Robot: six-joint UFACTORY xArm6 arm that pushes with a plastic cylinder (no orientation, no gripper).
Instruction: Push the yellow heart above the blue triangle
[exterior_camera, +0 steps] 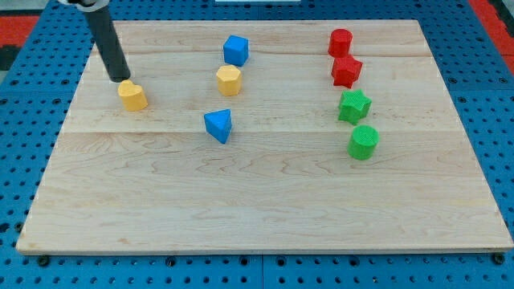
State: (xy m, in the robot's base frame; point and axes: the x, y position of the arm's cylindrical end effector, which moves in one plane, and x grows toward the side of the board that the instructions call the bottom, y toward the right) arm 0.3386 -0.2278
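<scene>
While rod slants down from view's top left, my tip (119, 79) touching upper left edge of yellow heart (132, 95), near bench (265, 201) left side. Blue triangle (218, 126) well apart to heart's right, slightly lower. Yellow hexagon (229, 79) just above triangle, blue cube (236, 50) above that. On right, top to bottom: red cylinder (340, 42), red star (346, 71), green star (353, 106), green cylinder (363, 142). No pincer on arm; rod only.
</scene>
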